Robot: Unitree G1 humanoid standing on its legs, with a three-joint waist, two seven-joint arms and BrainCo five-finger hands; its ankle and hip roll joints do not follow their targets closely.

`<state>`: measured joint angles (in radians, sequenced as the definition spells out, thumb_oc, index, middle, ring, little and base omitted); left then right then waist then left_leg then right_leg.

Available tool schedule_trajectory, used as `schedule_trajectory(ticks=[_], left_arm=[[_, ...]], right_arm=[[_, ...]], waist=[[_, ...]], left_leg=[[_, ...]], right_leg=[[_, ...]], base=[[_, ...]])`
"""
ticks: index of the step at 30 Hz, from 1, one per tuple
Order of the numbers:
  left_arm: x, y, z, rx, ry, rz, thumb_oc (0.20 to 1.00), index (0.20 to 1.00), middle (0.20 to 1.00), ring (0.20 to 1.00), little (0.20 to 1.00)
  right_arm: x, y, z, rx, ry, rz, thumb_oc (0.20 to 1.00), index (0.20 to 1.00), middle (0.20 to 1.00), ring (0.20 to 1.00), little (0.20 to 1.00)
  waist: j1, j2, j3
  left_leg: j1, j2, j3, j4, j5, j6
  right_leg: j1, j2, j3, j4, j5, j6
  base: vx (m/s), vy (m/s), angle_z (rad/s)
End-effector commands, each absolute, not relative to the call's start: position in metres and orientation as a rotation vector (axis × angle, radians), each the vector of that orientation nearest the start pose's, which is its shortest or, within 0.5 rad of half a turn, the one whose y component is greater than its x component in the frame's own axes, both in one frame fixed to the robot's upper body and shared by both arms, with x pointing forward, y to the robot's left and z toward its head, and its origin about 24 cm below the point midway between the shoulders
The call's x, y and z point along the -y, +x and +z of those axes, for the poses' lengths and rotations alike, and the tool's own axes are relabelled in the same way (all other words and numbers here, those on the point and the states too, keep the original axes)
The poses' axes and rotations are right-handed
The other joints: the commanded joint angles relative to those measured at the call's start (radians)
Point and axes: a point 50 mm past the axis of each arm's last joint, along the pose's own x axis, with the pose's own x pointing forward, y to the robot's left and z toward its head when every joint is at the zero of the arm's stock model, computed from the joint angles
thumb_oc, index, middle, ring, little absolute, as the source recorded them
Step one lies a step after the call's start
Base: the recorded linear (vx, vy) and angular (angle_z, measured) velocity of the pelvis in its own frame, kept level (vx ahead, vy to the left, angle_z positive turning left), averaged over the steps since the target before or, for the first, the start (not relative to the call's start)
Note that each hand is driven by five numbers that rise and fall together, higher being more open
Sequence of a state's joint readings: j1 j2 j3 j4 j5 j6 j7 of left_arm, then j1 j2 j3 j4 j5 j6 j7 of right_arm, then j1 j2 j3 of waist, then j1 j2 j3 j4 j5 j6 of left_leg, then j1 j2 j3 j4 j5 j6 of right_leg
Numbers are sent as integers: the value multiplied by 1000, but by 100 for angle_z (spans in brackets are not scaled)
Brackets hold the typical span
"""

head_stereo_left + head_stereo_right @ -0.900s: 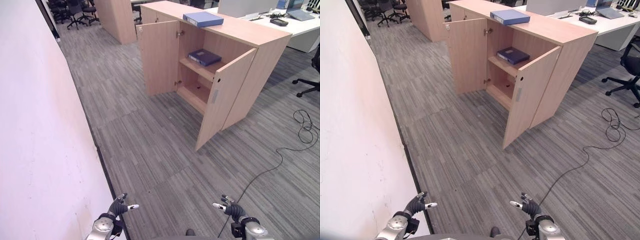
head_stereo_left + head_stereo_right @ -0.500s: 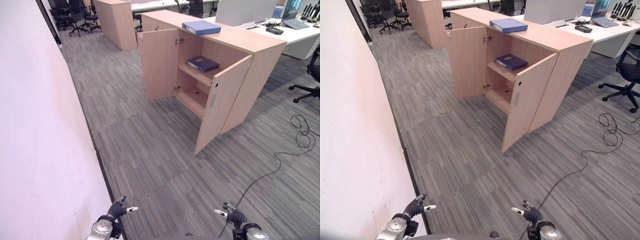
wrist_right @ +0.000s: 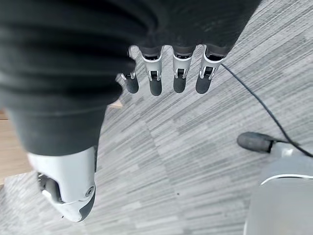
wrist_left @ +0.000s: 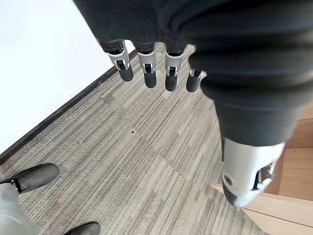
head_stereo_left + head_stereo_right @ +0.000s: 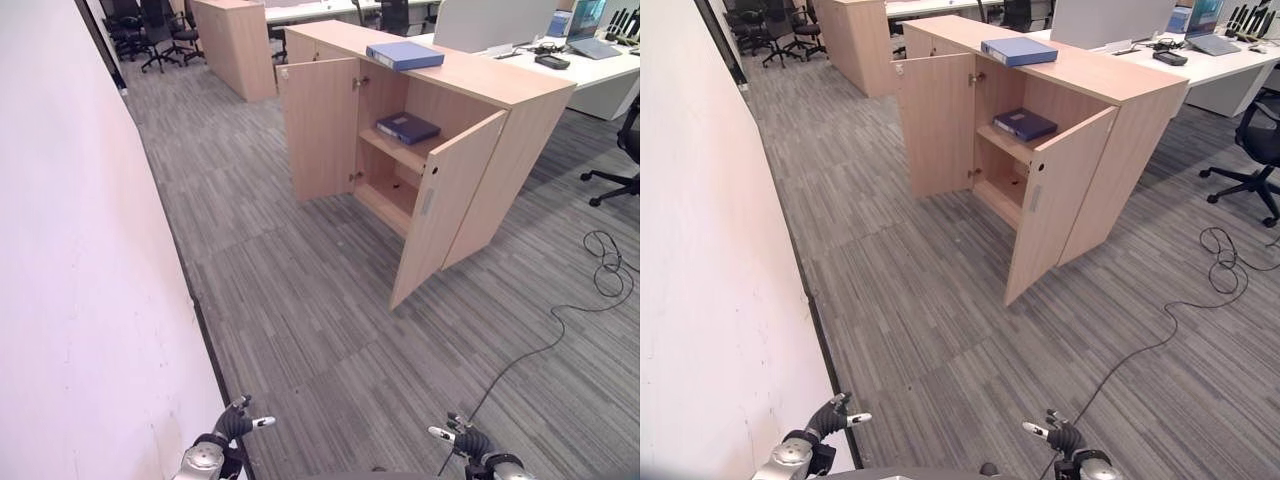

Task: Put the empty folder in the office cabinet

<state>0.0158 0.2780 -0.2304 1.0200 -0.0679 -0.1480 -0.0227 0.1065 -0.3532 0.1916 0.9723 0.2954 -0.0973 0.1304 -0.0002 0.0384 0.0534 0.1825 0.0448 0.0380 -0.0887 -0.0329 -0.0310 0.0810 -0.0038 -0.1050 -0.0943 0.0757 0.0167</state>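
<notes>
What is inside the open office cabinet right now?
Inside the office cabinet, a dark blue folder lies flat on the upper shelf. The lower compartment looks bare where visible; the open right door covers part of it.

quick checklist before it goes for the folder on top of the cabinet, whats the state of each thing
1. Cabinet doors open: ok, both swung wide.
2. Folder lying free on the cabinet top: ok.
3. Shelf room: ok, the upper shelf holds only a darker folder, with bare space beside it.
4. Left hand empty: ok, fingers relaxed over the carpet.
5. Right hand empty: ok, fingers relaxed.
6. Folder within reach: not ok, a stretch of carpet lies between the hands and the cabinet.
</notes>
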Motion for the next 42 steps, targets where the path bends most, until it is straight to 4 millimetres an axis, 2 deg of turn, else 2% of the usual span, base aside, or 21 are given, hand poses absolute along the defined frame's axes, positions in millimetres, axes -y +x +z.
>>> schedule_trajectory(ticks=[1, 4, 8, 10, 15, 17, 22, 23, 26, 27, 28, 30, 32, 33, 35, 36, 37, 38, 39, 40, 42], left_arm=[[-237, 157, -128, -856, 307, -39, 1000, 1000, 1000, 1000, 1000], [-238, 160, -127, -847, 300, -32, 1000, 1000, 1000, 1000, 1000], [-237, 177, -118, -792, 295, -30, 1000, 1000, 1000, 1000, 1000], [-233, 182, -115, -766, 288, -34, 1000, 1000, 1000, 1000, 1000], [-233, 185, -114, -758, 283, -27, 1000, 1000, 1000, 1000, 1000], [-234, 187, -113, -753, 269, -3, 1000, 1000, 1000, 1000, 1000], [-237, 189, -111, -743, 262, 19, 1000, 1000, 1000, 1000, 1000], [-239, 185, -114, -762, 264, 28, 1000, 1000, 1000, 1000, 1000], [-241, 180, -117, -781, 263, 36, 1000, 1000, 1000, 1000, 1000], [-242, 178, -118, -792, 275, 33, 1000, 1000, 1000, 1000, 1000], [-242, 177, -118, -792, 275, 33, 1000, 1000, 1000, 1000, 1000], [-246, 176, -118, -802, 292, 33, 1000, 1000, 1000, 1000, 1000], [-248, 180, -115, -795, 319, 16, 1000, 1000, 1000, 1000, 1000], [-249, 180, -115, -795, 319, 16, 1000, 1000, 1000, 1000, 1000], [-250, 180, -114, -792, 334, 3, 1000, 1000, 1000, 1000, 1000], [-251, 182, -112, -787, 346, -8, 1000, 1000, 1000, 1000, 1000], [-251, 182, -112, -787, 346, -8, 1000, 1000, 1000, 1000, 1000], [-253, 185, -111, -782, 357, -14, 1000, 1000, 1000, 1000, 1000], [-253, 185, -111, -782, 357, -14, 1000, 1000, 1000, 1000, 1000], [-257, 187, -108, -776, 363, -4, 1000, 1000, 1000, 1000, 1000], [-259, 190, -106, -769, 365, 2, 1000, 1000, 1000, 1000, 1000]], right_arm=[[247, 120, -137, -948, -37, -44, 1000, 1000, 1000, 1000, 1000], [249, 121, -136, -943, -31, -52, 1000, 1000, 1000, 1000, 1000], [254, 125, -134, -928, -14, -89, 1000, 1000, 1000, 1000, 1000], [260, 120, -136, -952, -11, -124, 1000, 1000, 1000, 1000, 1000], [264, 120, -135, -955, -7, -147, 1000, 1000, 1000, 1000, 1000], [264, 124, -134, -952, -16, -149, 1000, 1000, 1000, 1000, 1000], [264, 130, -133, -949, -16, -155, 1000, 1000, 1000, 1000, 1000], [264, 132, -134, -951, -20, -156, 1000, 1000, 1000, 1000, 1000], [262, 134, -134, -956, -20, -148, 1000, 1000, 1000, 1000, 1000], [258, 132, -136, -959, -14, -134, 1000, 1000, 1000, 1000, 1000], [258, 132, -136, -959, -14, -134, 1000, 1000, 1000, 1000, 1000], [254, 133, -137, -964, -10, -119, 1000, 1000, 1000, 1000, 1000], [248, 136, -138, -961, 14, -113, 1000, 1000, 1000, 1000, 1000], [247, 135, -138, -961, 15, -113, 1000, 1000, 1000, 1000, 1000], [245, 138, -138, -956, 26, -108, 1000, 1000, 1000, 1000, 1000], [245, 140, -138, -954, 26, -107, 1000, 1000, 1000, 1000, 1000], [245, 140, -138, -954, 26, -107, 1000, 1000, 1000, 1000, 1000], [245, 142, -137, -954, 27, -112, 1000, 1000, 1000, 1000, 1000], [245, 142, -137, -954, 27, -112, 1000, 1000, 1000, 1000, 1000], [246, 148, -135, -941, 30, -116, 1000, 1000, 1000, 1000, 1000], [247, 152, -134, -928, 35, -125, 1000, 1000, 1000, 1000, 1000]], waist=[[-14, -43, 18], [-15, -43, 32], [-28, -65, 77], [-26, -68, 95], [-15, -68, 100], [16, -58, 108], [42, -65, 113], [59, -64, 103], [72, -64, 90], [77, -66, 74], [77, -67, 74], [89, -81, 59], [94, -106, 41], [94, -108, 39], [95, -122, 31], [104, -130, 24], [104, -130, 23], [108, -126, 23], [109, -127, 23], [100, -109, 36], [88, -85, 50]], left_leg=[[-20, 63, -21, 1, 22, -65], [-24, 81, -19, 24, 31, -74], [-150, 101, 12, 241, 22, -101], [-229, 129, 33, 358, 70, -103], [-301, 157, 59, 261, 123, -99], [-364, 161, -6, 156, 191, -109], [-406, 172, -62, 53, 210, -120], [-441, 196, -61, 30, 226, -132], [-443, 202, -31, 30, 228, -134], [-441, 206, -23, 43, 267, -145], [-441, 205, -23, 43, 267, -145], [-465, 201, -20, 95, 272, -139], [-490, 167, 6, 172, 238, -116], [-494, 166, 7, 175, 236, -115], [-494, 142, 27, 195, 205, -94], [-490, 120, 51, 195, 177, -71], [-490, 120, 51, 195, 177, -71], [-472, 96, 69, 186, 154, -45], [-473, 96, 69, 185, 154, -45], [-438, 83, 86, 167, 135, -23], [-403, 75, 94, 147, 118, -4]], right_leg=[[65, -58, 49, 28, -117, 91], [53, -46, 59, 64, -135, 79], [27, -42, 50, 130, -161, 54], [41, -39, 39, 147, -178, 41], [66, -42, 34, 141, -201, 46], [89, -31, 59, 141, -230, 54], [132, -39, 107, 138, -269, 61], [184, -48, 141, 120, -297, 69], [218, -63, 158, 106, -312, 79], [232, -80, 161, 103, -317, 91], [233, -81, 160, 103, -318, 91], [238, -115, 168, 107, -318, 117], [206, -164, 171, 127, -256, 155], [205, -166, 171, 126, -256, 156], [175, -195, 183, 153, -165, 180], [146, -214, 186, 187, -87, 200], [146, -214, 186, 187, -87, 200], [104, -223, 173, 258, -19, 211], [103, -223, 173, 258, -19, 211], [44, -220, 145, 358, 70, 218], [-5, -188, 128, 440, 78, 225]], base=[[9, -78, 1], [-16, -88, 0], [-87, -124, 7], [46, -87, 28], [129, 26, 8], [245, 88, -13], [218, 91, -11], [405, 202, -7], [351, 241, 19], [324, 270, -3], [316, 287, -28], [293, 292, -62], [268, 297, -75], [175, 206, -23], [212, 268, 9], [182, 241, 1], [261, 354, -9], [126, 176, -8], [226, 362, 5], [146, 284, 8], [190, 337, 1]])
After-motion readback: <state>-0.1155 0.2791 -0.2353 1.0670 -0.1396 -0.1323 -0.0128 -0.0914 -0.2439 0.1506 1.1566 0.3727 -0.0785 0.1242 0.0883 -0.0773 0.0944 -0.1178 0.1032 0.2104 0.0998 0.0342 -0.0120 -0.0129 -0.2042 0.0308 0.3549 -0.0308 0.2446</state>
